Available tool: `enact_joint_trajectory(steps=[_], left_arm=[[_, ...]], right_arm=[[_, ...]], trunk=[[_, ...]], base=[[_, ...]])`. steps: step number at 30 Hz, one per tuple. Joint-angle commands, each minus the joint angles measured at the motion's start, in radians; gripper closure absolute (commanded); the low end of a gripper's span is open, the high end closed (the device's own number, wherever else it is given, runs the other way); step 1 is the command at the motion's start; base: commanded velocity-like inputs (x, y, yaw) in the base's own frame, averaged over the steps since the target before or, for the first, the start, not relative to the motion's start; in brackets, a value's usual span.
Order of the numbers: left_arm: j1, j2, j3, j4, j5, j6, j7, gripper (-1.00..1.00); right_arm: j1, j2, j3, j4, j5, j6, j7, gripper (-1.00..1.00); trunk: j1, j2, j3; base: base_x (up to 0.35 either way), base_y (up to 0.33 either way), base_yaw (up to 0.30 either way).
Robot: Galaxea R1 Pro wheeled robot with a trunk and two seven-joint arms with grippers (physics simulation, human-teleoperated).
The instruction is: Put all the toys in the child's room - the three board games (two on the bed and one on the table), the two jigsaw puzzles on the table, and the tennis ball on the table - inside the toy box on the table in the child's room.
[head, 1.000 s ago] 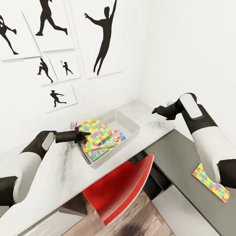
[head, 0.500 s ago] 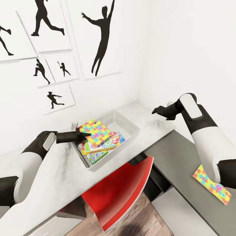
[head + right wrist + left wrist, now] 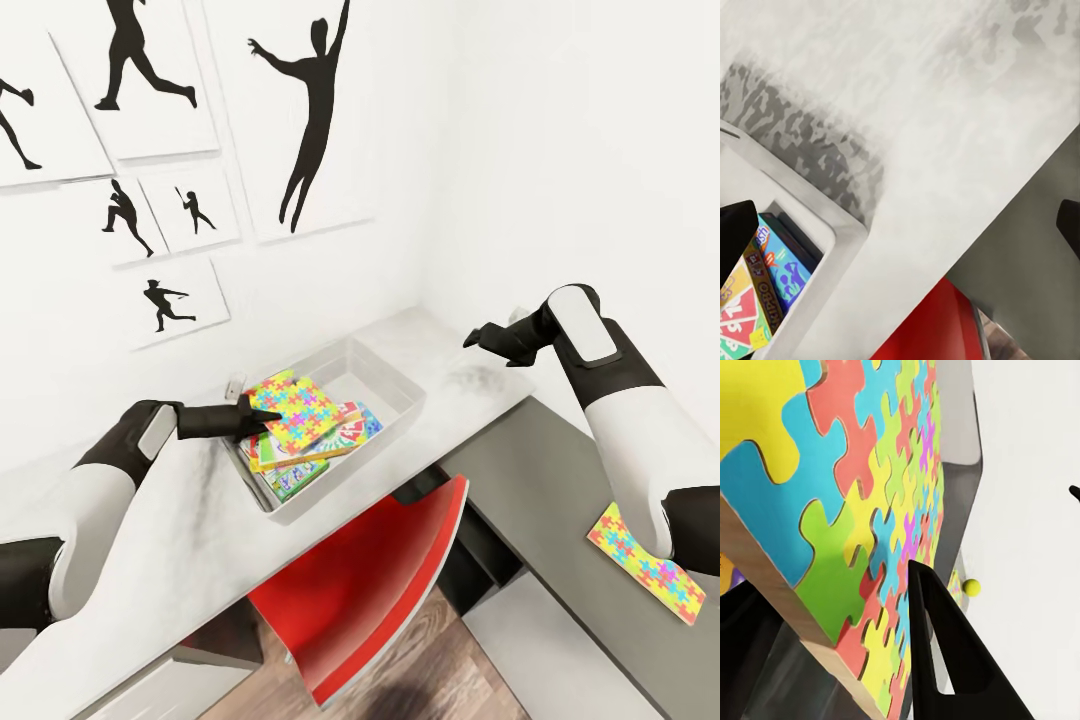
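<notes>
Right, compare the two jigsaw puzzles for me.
The multicolour square jigsaw puzzle in the left claw is tilted over the light grey toy box, on the stacked game boxes; the other jigsaw puzzle lies flat on the dark grey desk section, untouched, partly behind the right arm. Both share the same interlocking-piece pattern.

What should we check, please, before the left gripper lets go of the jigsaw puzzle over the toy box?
1. Left gripper holds the jigsaw puzzle: ok.
2. Puzzle over the toy box: ok, though its gripped end overhangs the rim.
3. Puzzle lying flat: not ok, tilted on the board games.
4. Right gripper clear of the box: ok.
5. Second puzzle boxed: not ok, it lies on the dark desk section.
6. Tennis ball boxed: cannot tell.
</notes>
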Motion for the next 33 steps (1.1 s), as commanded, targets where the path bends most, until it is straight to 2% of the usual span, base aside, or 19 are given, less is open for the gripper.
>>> enact_joint_trajectory(steps=[1,33], left_arm=[[-0.001,-0.001,0.004,0.0,-0.007,0.002,-0.005,1.0],[-0.001,-0.026,0.002,0.0,-0.009,0.001,-0.002,1.0]], right_arm=[[-0.001,-0.001,0.004,-0.001,-0.011,0.0,-0.01,-1.0],[-0.001,-0.001,0.004,-0.001,-0.01,0.0,-0.01,-1.0]], trunk=[[0.001,-0.002,-0.002],[0.001,-0.002,-0.002]], base=[[0.0,0.0,0.0],[0.0,0.0,0.0]])
